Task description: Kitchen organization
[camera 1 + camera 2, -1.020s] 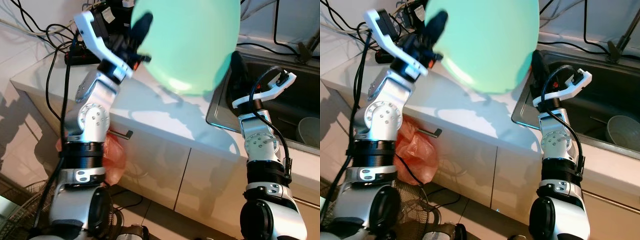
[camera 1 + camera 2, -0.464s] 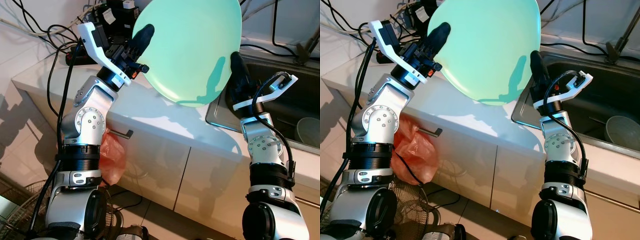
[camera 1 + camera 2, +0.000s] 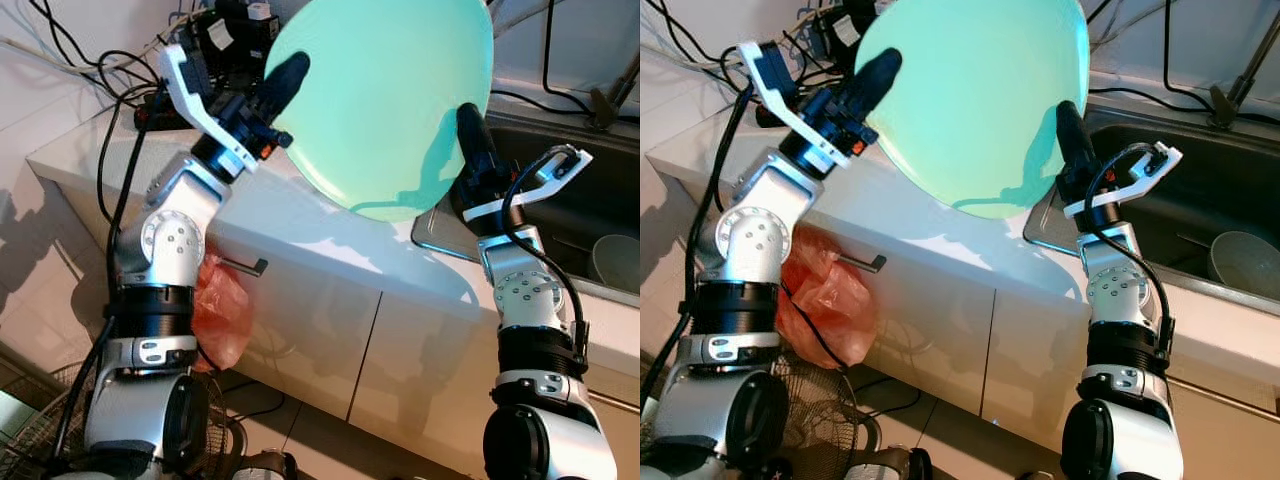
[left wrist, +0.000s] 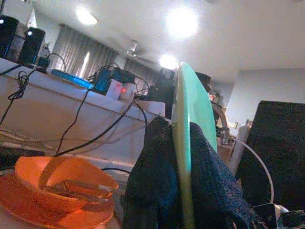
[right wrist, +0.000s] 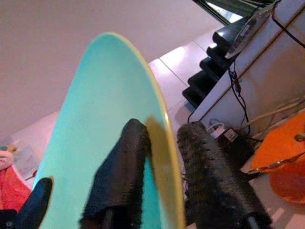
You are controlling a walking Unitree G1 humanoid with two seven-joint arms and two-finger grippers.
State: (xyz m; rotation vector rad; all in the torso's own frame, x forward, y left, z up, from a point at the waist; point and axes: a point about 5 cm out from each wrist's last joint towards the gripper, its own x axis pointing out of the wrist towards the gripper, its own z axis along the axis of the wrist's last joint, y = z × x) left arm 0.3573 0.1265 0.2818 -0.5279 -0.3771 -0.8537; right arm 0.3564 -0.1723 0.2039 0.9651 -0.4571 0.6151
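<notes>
Both grippers' fingers (image 3: 283,82) (image 3: 472,140) clamp green plate (image 3: 390,90), hiding counter (image 3: 300,215), beside sink (image 3: 560,215).

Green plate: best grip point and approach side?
Grip the green plate at its thin rim, edge-on from either side, one finger per face. It is held upright above the counter, so its rim is exposed. Left gripper and right gripper pinch opposite edges this way.

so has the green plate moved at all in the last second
Yes. The green plate, gripped at its rim by the left gripper and right gripper, has shifted slightly, staying at about the same height above the white counter.
</notes>
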